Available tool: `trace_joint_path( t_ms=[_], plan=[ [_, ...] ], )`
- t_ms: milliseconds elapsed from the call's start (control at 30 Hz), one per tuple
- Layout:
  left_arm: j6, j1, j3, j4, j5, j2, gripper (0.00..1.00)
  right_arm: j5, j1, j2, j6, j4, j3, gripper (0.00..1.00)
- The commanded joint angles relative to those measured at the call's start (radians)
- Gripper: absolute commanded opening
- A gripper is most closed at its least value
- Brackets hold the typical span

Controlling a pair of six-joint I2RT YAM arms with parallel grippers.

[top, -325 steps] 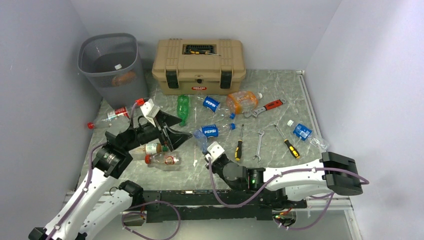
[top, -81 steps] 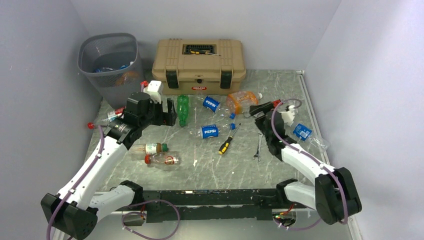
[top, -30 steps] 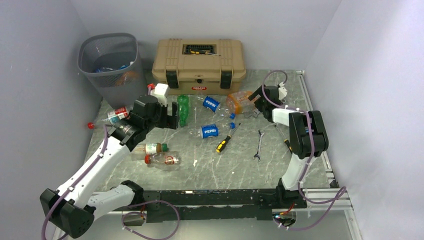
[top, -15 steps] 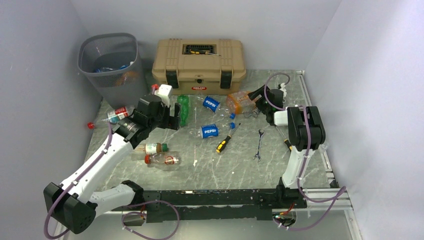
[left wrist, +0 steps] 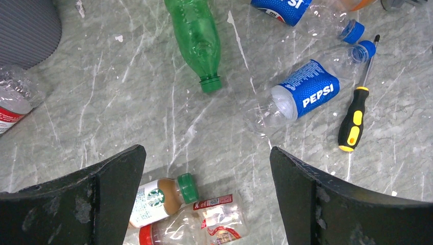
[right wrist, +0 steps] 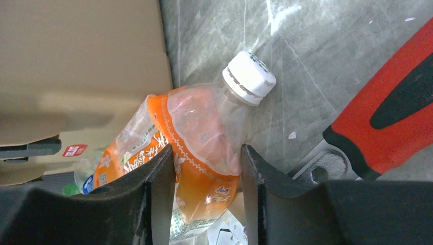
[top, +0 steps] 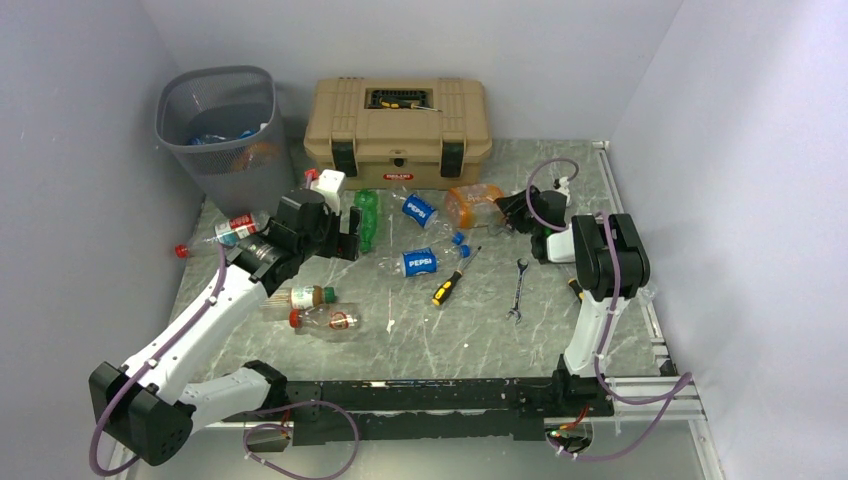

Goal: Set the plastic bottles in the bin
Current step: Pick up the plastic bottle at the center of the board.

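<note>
Eight plastic bottles (top: 232, 229) (top: 366, 214) (top: 421, 208) (top: 420, 261) (top: 472, 200) (top: 300, 297) (top: 328, 320) outside the one bin (top: 230, 170), three screwdrivers (top: 449, 281) (top: 574, 289), two wrenches (top: 517, 292) (right wrist: 378, 127) and one toolbox (top: 398, 120).

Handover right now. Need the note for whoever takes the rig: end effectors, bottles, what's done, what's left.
Left end effector: open, empty, near the green bottle.
Right end effector: shut on the orange bottle, beside the toolbox.
Done: a few bottles are in the bin.
Left: orange bottle to the bin, then the green bottle, Pepsi bottle by the screwdriver, second Pepsi bottle, coffee bottle, clear bottle beside it, red-capped bottle near the bin, and bottle under the right arm.
</note>
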Motion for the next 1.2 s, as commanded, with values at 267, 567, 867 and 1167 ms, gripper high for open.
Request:
trace_joint_path(
  t_ms=[267, 567, 867, 1167],
  plan=[
    [0.002, -0.004, 0.021, 0.011, -0.001, -0.032, 0.97, 0.067, -0.003, -0.362, -0.003, -0.052, -0.119, 0.26],
    [-0.033, -0.005, 0.004, 0.033, -0.092, -0.125, 0.97, 0.354, 0.184, -0.99, -0.189, -0.516, -0.247, 0.21],
    [-0.009, -0.006, -0.128, 0.319, 0.395, -0.296, 0.99, 0.058, 0.477, -1.347, -0.502, -0.722, -0.233, 0.22],
    [-0.055, -0.006, -0.103, 0.418, 1.068, -0.139, 0.99, -0.195, 0.572, -1.372, -0.623, -0.721, -0.258, 0.21]
  ],
)
